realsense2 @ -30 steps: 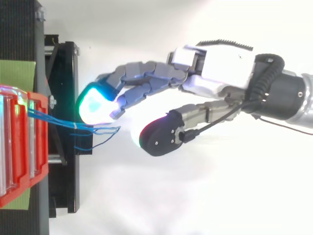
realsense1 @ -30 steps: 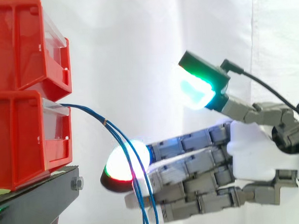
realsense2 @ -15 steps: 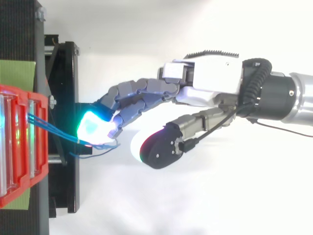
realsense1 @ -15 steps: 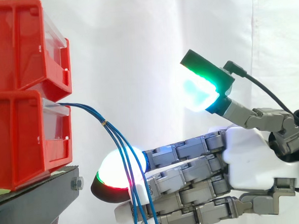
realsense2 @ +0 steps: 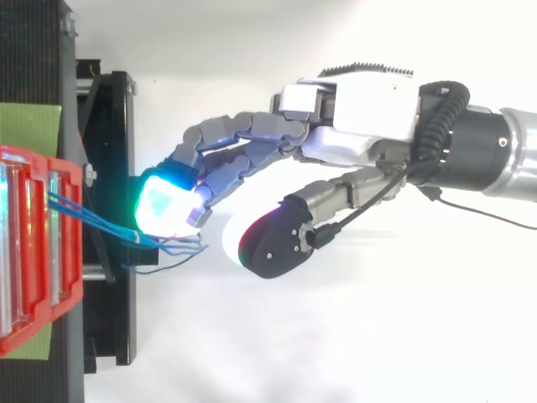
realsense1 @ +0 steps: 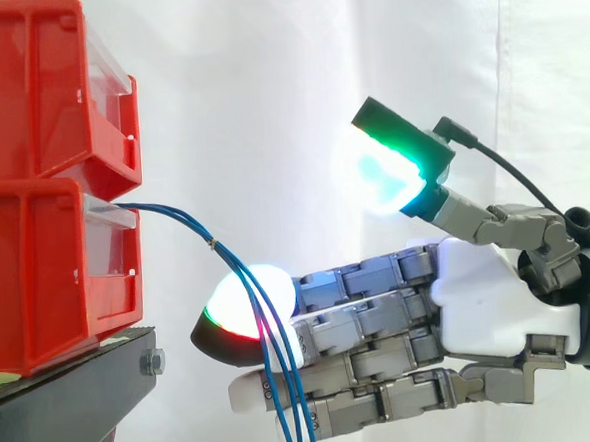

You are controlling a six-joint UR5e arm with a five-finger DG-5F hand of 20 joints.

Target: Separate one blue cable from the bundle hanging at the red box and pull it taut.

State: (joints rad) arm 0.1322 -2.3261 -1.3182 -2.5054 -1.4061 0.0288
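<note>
Evidently the blue cables (realsense1: 250, 296) are thin, limp and light: they leave the lower red box (realsense1: 37, 267), sag past a small tie (realsense1: 212, 244) and hang across the straight fingers (realsense1: 362, 327) of the hand (realsense1: 485, 304), whose thumb (realsense1: 397, 170) stands raised apart, holding nothing. A firm pinch on 1 strand below the tie looks best; such strands would likely slip from loose pads.

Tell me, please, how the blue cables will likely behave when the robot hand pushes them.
Sagging in a curve from the red box, the blue cables look floppy and light. Thin and bunched, they may slide across the robot hand.
</note>
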